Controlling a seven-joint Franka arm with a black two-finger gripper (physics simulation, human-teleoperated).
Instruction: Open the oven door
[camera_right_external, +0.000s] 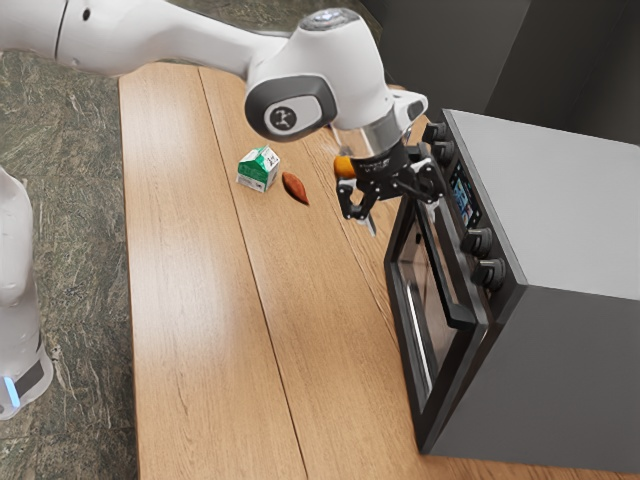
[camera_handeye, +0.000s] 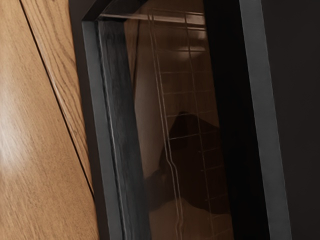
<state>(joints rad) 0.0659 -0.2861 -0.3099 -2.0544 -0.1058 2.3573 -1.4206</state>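
Door (camera_handeye: 102, 145): just under claw (camera_right_external: 401, 211), looks shut or nearly | claw: fingers wide apart, seems to hold nothing | bar (camera_right_external: 460, 316): right by claw | best way, I think: get bar between fingers, pinch, pull gently out and down.

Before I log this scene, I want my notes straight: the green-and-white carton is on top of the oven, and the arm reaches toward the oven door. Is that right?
Not quite: the exterior view shows the carton on the table, not the oven. The arm does reach toward the oven door.
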